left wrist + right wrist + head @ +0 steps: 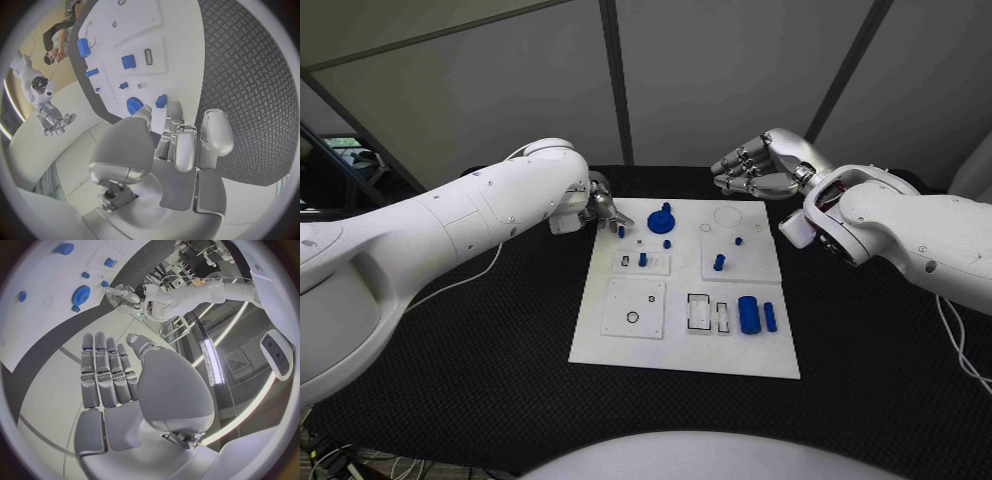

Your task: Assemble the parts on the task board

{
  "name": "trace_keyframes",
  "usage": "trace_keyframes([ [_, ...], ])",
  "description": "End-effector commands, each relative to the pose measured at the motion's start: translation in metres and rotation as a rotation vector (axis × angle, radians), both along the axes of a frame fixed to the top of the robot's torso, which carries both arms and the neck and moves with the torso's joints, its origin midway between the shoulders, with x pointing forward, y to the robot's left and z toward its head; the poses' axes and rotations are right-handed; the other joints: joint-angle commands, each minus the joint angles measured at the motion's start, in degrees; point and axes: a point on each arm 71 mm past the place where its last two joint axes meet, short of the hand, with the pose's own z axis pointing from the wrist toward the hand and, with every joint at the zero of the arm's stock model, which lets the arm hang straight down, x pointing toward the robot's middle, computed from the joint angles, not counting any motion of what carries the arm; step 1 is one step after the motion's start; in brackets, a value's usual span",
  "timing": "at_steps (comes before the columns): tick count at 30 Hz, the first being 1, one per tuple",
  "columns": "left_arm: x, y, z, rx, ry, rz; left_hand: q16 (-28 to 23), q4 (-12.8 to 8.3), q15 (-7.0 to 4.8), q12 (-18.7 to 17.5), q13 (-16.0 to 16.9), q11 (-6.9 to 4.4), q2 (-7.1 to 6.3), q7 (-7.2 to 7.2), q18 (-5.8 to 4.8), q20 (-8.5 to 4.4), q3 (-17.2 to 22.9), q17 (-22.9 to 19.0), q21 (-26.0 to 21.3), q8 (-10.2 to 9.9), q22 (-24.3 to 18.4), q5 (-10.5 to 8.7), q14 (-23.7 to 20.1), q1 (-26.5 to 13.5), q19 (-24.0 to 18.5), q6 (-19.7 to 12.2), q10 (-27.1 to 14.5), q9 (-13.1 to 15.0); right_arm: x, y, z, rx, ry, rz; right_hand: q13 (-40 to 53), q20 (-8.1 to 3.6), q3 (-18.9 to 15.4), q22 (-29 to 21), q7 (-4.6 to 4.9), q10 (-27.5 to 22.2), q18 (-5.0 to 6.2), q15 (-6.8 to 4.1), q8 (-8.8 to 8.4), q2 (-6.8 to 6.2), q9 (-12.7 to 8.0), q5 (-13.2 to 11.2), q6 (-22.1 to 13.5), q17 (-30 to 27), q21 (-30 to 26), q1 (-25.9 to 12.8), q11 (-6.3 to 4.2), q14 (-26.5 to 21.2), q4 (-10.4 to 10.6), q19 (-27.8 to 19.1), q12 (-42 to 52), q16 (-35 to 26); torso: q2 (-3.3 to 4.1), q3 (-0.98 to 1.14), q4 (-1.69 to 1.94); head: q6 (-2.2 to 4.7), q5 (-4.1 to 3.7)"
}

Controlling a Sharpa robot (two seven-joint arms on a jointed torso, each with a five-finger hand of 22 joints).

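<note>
Left hand (599,207), fingers curled, hovers just above a small blue part (161,101) at the far-left corner of the white rectangular task board (635,345). Right hand (759,166), loosely curled and holding nothing, hovers beyond the board's far-right corner, above the black table (473,360).

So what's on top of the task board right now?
On the task board lie several blue parts: a gear at the far edge, small pegs, and two cylinders beside a slotted plate. The left hand covers the board's far left corner, so what's beneath it can't be seen.
</note>
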Motion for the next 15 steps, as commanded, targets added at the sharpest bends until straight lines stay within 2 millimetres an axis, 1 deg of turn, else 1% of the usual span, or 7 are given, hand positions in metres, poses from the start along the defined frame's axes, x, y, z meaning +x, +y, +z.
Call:
trace_keyframes([
  [1, 0.0005, -0.0013, 0.0008, -0.001, -0.006, -0.009, 0.2, -0.2, -0.05, 0.23, -0.15, -0.1, 0.16, -0.09, -2.12, -0.06, -0.15, 9.01, -0.14, -0.29, 0.04, 0.24, 3.59, 0.84, 0.19, 0.52, -0.1, -0.16, -0.0001, 0.0015, 0.0009, 0.0, -0.001, 0.011, -0.07, 0.16, 0.05, -0.06, 0.18, -0.14, 0.16, -0.05, 0.05, -0.04, 0.03, 0.29, 0.04, -0.08, -0.19, -0.5, 0.2, 0.28, 0.23, 0.43, 0.25, -0.23, -0.02, 0.0, 0.03, -0.02, -0.11],
  [9, 0.0003, 0.0, 0.0002, 0.003, -0.002, -0.006, 0.22, -0.4, -0.09, 0.3, -0.26, -0.18, 0.49, -0.18, -2.12, -0.09, -0.05, 9.02, -0.15, -0.17, 0.09, 0.28, 3.59, 1.68, 0.2, 0.92, -0.12, -0.34, 0.0003, 0.0021, 0.0006, -0.001, 0.001, 0.011, -0.07, 0.16, 0.1, -0.08, 0.17, -0.15, 0.17, -0.05, 0.06, 0.01, 0.04, 0.34, 0.05, -0.09, -0.23, -0.51, 0.2, 0.29, 0.24, 0.47, 0.25, -0.24, -0.03, -0.01, 0.0, -0.09, 0.08],
  [15, 0.0, 0.0015, 0.0002, 0.006, -0.001, -0.002, 0.28, -0.57, -0.19, 0.5, -0.25, -0.31, 0.91, -0.34, -2.15, -0.16, 0.09, 9.08, -0.03, 0.19, 0.25, 0.32, 3.62, 2.47, 0.28, 1.51, 0.02, -0.39, 0.0008, 0.0019, 0.0003, -0.001, 0.001, 0.01, -0.07, 0.16, 0.14, -0.09, 0.17, -0.15, 0.17, -0.05, 0.06, 0.04, 0.04, 0.36, 0.05, -0.09, -0.25, -0.51, 0.19, 0.29, 0.24, 0.49, 0.25, -0.24, -0.04, -0.03, 0.06, -0.19, 0.01],
])
